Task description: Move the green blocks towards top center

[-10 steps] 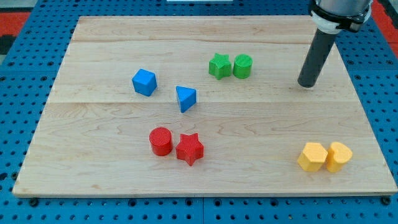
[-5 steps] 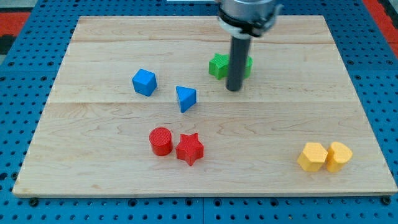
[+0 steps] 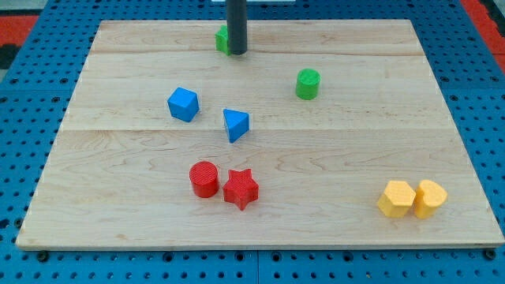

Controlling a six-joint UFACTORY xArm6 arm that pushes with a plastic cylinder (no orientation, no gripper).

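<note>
A green block (image 3: 222, 39) sits near the board's top centre, mostly hidden behind the rod, so its shape is hard to make out. My tip (image 3: 237, 52) is right beside it, on its right and slightly lower. A green cylinder (image 3: 308, 84) stands apart, lower and to the view's right of the tip.
A blue cube (image 3: 182, 104) and a blue wedge-like block (image 3: 235, 125) lie left of centre. A red cylinder (image 3: 203, 179) and a red star (image 3: 241, 189) sit below them. Two yellow blocks (image 3: 396, 199) (image 3: 430, 198) are at the bottom right. The wooden board (image 3: 355, 150) lies on a blue pegboard.
The rod swept from the right side to the green pair, then up and left. The green star-shaped block moved with it to the top centre; the green cylinder stayed almost in place.
</note>
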